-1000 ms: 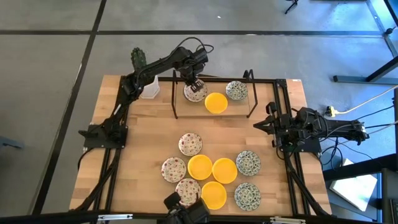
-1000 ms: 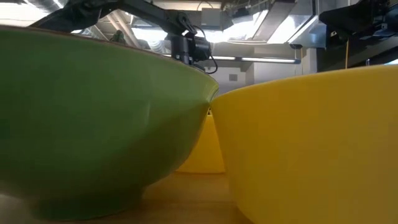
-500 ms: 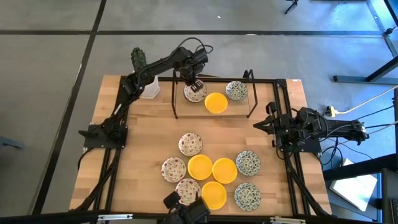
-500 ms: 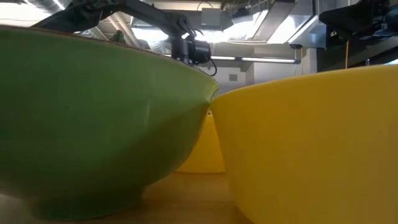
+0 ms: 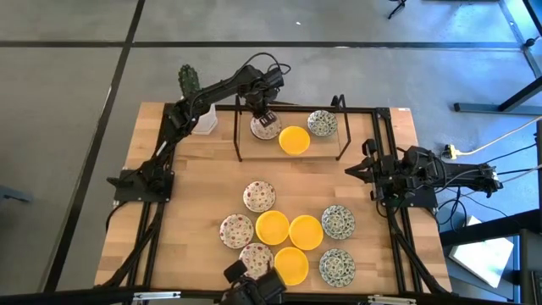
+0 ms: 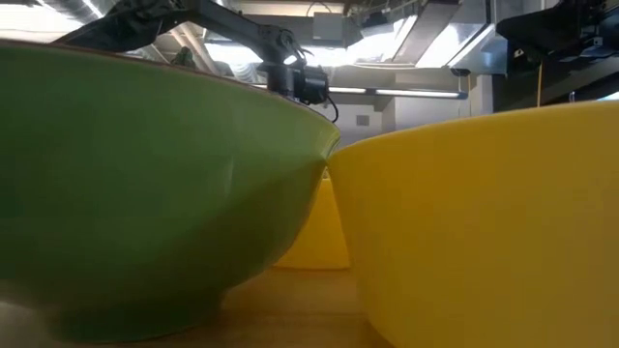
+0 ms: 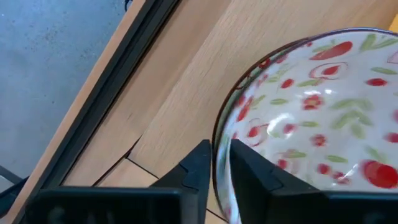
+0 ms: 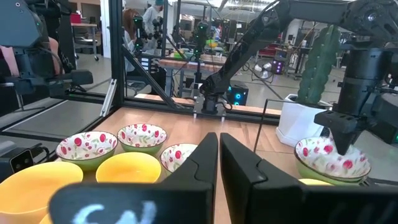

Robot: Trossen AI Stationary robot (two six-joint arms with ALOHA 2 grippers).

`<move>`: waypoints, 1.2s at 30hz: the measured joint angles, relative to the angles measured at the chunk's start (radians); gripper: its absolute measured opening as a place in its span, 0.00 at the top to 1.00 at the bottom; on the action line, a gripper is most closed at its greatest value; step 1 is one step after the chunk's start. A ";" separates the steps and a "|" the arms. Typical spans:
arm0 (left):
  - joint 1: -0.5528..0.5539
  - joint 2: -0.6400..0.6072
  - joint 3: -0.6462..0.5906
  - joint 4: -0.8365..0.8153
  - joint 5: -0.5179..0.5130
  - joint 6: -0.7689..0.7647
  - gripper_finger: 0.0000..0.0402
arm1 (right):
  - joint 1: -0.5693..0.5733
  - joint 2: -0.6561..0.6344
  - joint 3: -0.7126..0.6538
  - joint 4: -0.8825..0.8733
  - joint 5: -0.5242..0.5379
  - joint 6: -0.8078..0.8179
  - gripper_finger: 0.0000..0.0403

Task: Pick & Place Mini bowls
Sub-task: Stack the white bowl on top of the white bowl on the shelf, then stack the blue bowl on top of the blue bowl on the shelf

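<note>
Your left gripper, fingers opening at the red-flecked bowl rim, has barely moved at the far rack (placement seemingly unfinished); right gripper, fingers pressed together, waits right.

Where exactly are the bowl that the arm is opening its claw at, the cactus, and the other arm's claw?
red-flowered bowl (image 7: 311, 118), left wrist view, inside surface.
cactus (image 8: 317, 65), right wrist view, green stem.
right gripper (image 8: 219, 155), right wrist view, between the fingertips.
</note>
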 joint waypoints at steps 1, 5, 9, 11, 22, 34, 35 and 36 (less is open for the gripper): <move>-0.002 0.000 0.000 -0.002 0.000 0.002 0.83 | 0.000 0.000 0.000 0.000 0.000 0.000 0.95; -0.003 0.000 0.000 -0.002 0.000 0.003 0.74 | 0.000 0.000 0.000 0.000 0.000 0.000 0.95; -0.004 -0.001 0.012 -0.016 -0.006 0.003 0.64 | 0.000 0.000 0.000 0.000 0.000 0.000 0.95; -0.004 -0.001 0.041 -0.030 -0.029 0.003 0.60 | 0.000 0.000 0.000 0.000 0.000 0.000 0.95; -0.094 -0.229 0.120 -0.090 -0.084 0.060 0.57 | 0.000 0.000 0.000 0.000 0.000 -0.003 0.95; -0.439 -0.901 -0.391 0.424 0.105 0.251 0.64 | 0.000 0.000 0.000 0.000 0.000 0.000 0.95; -0.461 -0.965 -0.481 0.493 0.069 0.241 0.65 | 0.000 0.000 0.000 0.000 0.000 0.000 0.95; -0.476 -1.028 -0.572 0.562 0.040 0.232 0.66 | 0.000 0.000 0.000 0.000 0.000 0.000 0.95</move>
